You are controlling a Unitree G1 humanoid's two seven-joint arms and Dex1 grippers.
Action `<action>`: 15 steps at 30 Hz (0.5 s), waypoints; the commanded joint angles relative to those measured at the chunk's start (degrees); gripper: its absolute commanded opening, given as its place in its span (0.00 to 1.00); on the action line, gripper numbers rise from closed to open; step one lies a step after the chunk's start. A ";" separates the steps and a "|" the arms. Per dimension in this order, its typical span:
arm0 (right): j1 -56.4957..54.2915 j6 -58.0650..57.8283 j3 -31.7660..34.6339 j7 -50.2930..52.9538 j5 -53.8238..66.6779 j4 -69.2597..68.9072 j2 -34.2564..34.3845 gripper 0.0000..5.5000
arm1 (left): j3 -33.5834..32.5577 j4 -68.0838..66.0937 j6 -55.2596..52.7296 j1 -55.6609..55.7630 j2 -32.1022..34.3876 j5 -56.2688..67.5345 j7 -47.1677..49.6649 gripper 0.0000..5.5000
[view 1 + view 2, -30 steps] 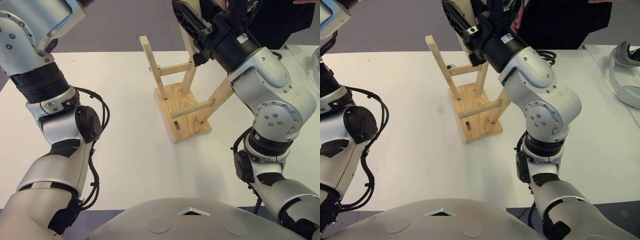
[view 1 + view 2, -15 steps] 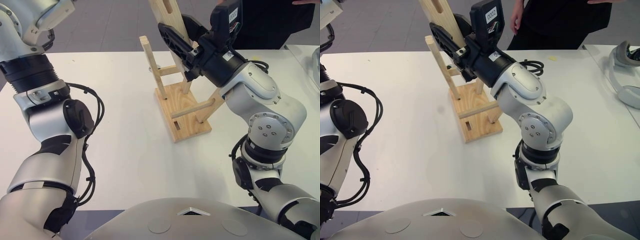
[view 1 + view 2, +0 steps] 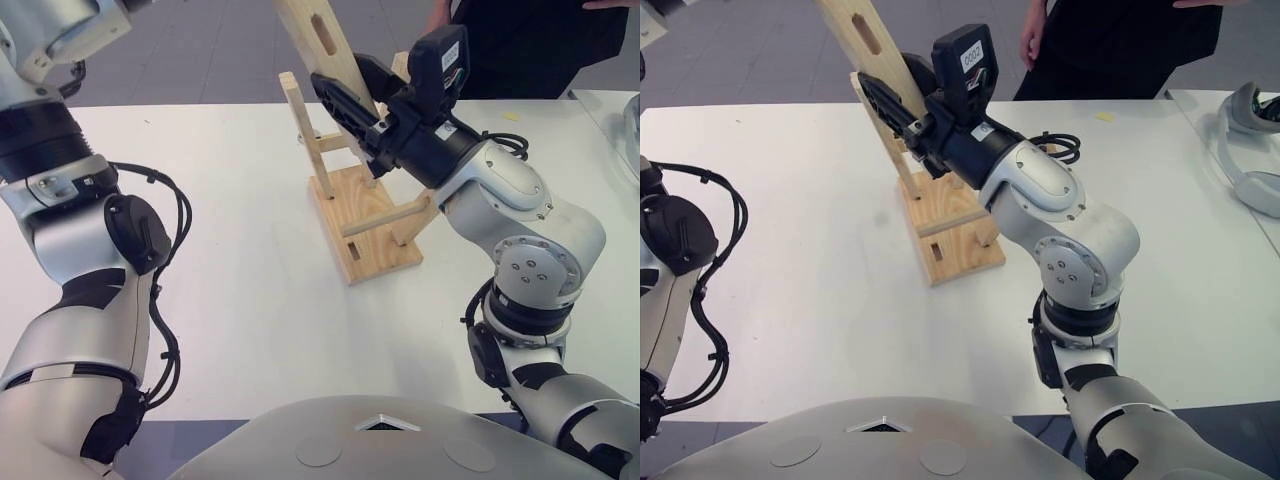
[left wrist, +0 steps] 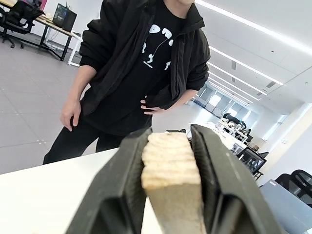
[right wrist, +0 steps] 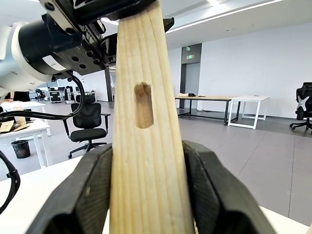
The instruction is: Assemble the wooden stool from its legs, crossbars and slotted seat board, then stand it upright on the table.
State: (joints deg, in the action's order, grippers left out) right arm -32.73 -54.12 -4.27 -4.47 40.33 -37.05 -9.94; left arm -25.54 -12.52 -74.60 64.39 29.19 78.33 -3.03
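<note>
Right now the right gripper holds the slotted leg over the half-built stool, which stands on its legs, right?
Not quite. The left eye view shows the half-built stool lying on its seat board, legs up. The right gripper does hold the slotted leg over it.

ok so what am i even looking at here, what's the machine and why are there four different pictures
It is a humanoid robot with two arms, each ending in a two-fingered hand. The two wide pictures come from cameras in its head, looking down over its arms at a white table. The other two come from a camera on each wrist, so they look along that hand's fingers. On the table sits a part-built wooden stool, seat board down, legs pointing up. The right hand is shut on a loose wooden leg with a slot in it, held tilted above the stool. The left hand grips the same leg's other end.
</note>
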 commanded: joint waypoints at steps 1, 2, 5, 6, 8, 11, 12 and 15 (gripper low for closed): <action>-0.91 0.74 1.56 1.54 -1.14 -0.45 0.69 0.39 | 0.94 2.90 -4.02 -3.86 -0.09 3.27 -0.20 0.33; -0.90 0.63 1.59 1.64 -1.10 -0.48 0.76 0.39 | 1.15 3.03 -4.17 -4.08 0.28 3.28 0.05 0.34; -0.83 0.50 1.66 1.87 -1.11 -0.57 0.74 0.38 | 0.21 3.01 -3.33 -5.89 -0.24 3.98 1.71 0.30; -0.78 0.47 1.67 1.91 -1.11 -0.64 0.73 0.38 | -0.11 3.06 -2.94 -6.26 -0.22 4.18 1.64 0.28; -0.61 0.34 1.73 2.00 -1.04 -0.86 0.69 0.38 | -0.50 2.43 -2.29 -5.82 0.41 4.79 2.86 0.22; -0.23 0.35 1.46 2.06 -1.12 -0.97 0.77 0.38 | -0.60 0.56 -2.23 -3.71 1.77 5.47 3.87 0.22; -0.03 0.35 1.25 2.03 -1.20 -1.11 0.76 0.38 | -0.49 -0.26 -2.09 -2.50 1.94 5.76 4.57 0.22; 0.59 0.32 0.57 1.77 -1.68 -1.51 0.94 0.38 | 0.33 -1.09 -0.90 -0.02 1.25 5.55 6.35 0.21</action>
State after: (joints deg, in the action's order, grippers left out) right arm -32.87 -53.62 -3.60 -2.49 38.42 -37.20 -8.92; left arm -24.51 -13.20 -77.65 61.65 28.85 85.19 0.76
